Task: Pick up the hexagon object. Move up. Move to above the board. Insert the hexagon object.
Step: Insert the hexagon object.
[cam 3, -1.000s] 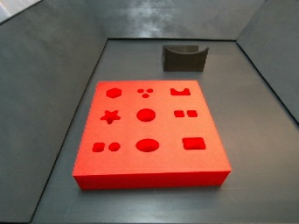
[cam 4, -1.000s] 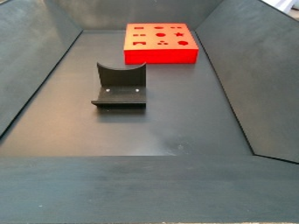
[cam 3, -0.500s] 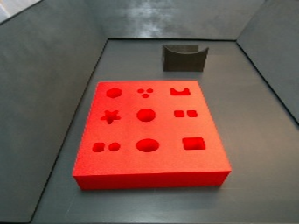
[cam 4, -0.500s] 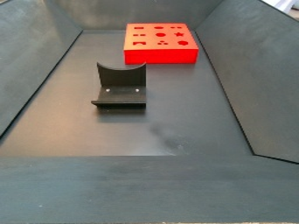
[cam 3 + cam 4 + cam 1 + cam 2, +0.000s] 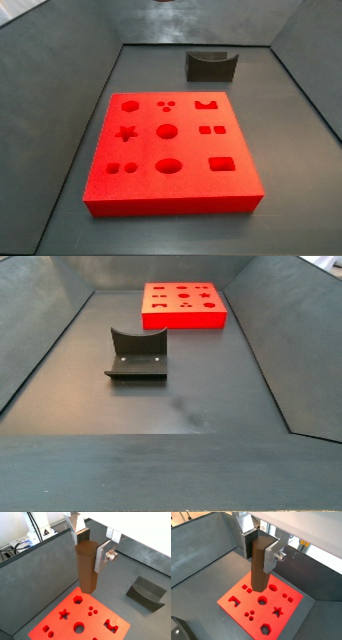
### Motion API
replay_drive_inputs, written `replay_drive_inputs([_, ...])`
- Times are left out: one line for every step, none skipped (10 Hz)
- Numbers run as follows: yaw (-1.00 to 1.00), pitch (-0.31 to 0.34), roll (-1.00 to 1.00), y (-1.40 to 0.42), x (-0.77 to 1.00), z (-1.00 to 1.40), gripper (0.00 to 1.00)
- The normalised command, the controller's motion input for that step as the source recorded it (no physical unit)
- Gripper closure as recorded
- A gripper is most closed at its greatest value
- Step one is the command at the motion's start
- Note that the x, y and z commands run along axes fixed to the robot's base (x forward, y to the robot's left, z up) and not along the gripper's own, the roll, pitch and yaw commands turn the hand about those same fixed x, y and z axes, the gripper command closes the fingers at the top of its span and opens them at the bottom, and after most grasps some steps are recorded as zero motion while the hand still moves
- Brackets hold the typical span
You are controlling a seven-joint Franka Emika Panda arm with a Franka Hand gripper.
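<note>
Below me lies the dark grey floor (image 5: 201,396) of the walled bin, and on it the large flat bright red rectangular board (image 5: 167,190) with its shaped holes: hexagon, star, circles, squares. In both side views the board (image 5: 183,321) lies flat with nothing in any hole. Well apart from it stands the dark L-shaped fixture (image 5: 136,356) on its base plate; in a side view it sits beyond the board's far edge (image 5: 211,66), and it also shows in a wrist view (image 5: 148,593).

Now my gripper (image 5: 92,554): it hangs high over the board, out of both side views, and it is clamped on the slim tall brown wood-coloured hexagon object (image 5: 85,567). My flat silver fingers (image 5: 104,558) press its upper part from two sides, and the peg hangs upright, its lower end clear of the board (image 5: 60,604). In both wrist views that lower end lines up over the red top; the view (image 5: 258,564) places it near a round hole (image 5: 272,588), though how high it hangs I cannot tell.
</note>
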Motion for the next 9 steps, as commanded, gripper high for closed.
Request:
replay_drive_inputs([0.0, -0.083, 0.09, 0.07, -0.29, -0.18, 1.0])
replay_drive_inputs([0.01, -0.081, 0.2, 0.12, -0.41, -0.43, 1.0])
replay_drive_inputs([0.0, -0.19, 0.25, 0.05, -0.53, -0.66, 1.0])
replay_drive_inputs([0.0, -0.21, 0.15, 0.0, -0.62, -0.77, 1.0])
replay_drive_inputs([0.01, -0.197, 0.09, 0.0, -0.66, -0.87, 1.0])
replay_drive_inputs([0.03, -0.186, 0.04, 0.0, -0.66, -0.92, 1.0])
replay_drive_inputs([0.08, -0.183, 0.01, 0.0, -0.6, -0.91, 1.0])
replay_drive_inputs([0.14, -0.217, 0.0, 0.0, -0.49, -0.84, 1.0])
replay_drive_inputs([0.25, -0.211, -0.02, 0.12, -0.21, -0.83, 1.0])
